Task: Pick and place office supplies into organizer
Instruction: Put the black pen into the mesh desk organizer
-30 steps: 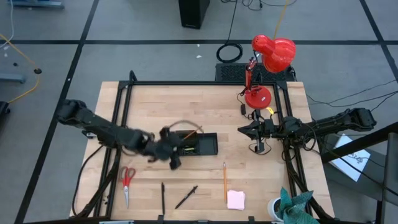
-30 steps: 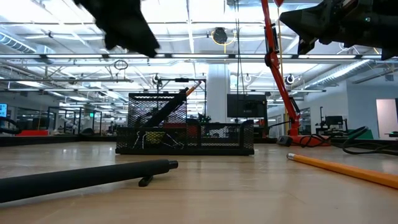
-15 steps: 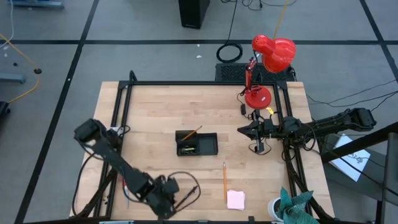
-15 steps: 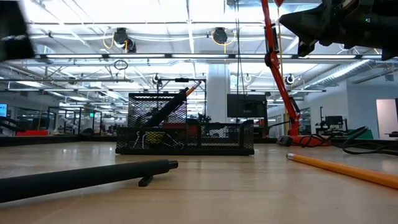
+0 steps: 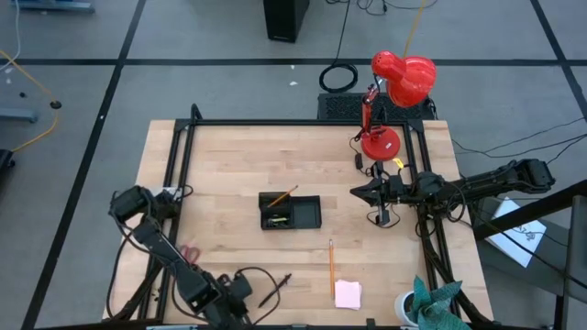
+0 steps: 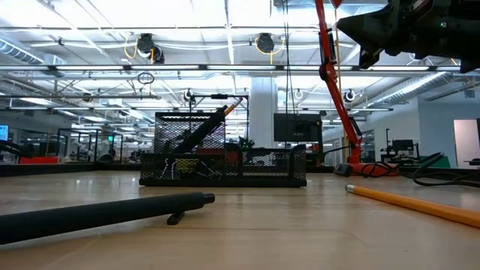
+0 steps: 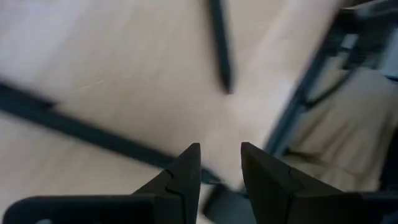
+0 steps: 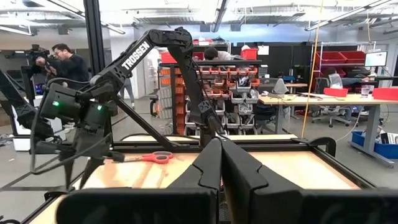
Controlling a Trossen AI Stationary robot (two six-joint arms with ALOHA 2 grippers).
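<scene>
The black organizer (image 5: 290, 212) stands mid-table, with an orange pencil (image 5: 282, 195) leaning out of its taller compartment. My left gripper (image 5: 233, 297) hovers open at the near edge, pointing down over a black pen (image 7: 219, 43); nothing lies between its fingers. A second black pen (image 5: 273, 291) lies just to its right. The red-handled scissors (image 5: 190, 252) lie flat, partly under my left arm. Another orange pencil (image 5: 331, 269) and a pink note pad (image 5: 348, 293) lie flat near the front. My right gripper (image 5: 359, 191) waits shut at the right, raised above the table.
A red desk lamp (image 5: 396, 87) stands at the far right corner, its base beside my right arm. A black frame rail (image 5: 183, 165) runs along the table's left side. A teal plant in a pot (image 5: 429, 304) sits off the near right corner.
My left gripper has swung from beside the organizer to the table's near edge, sinking and rolling as it went, and has left the low view. Its arm now covers the scissors' blades and one black pen. My right arm has kept still.
</scene>
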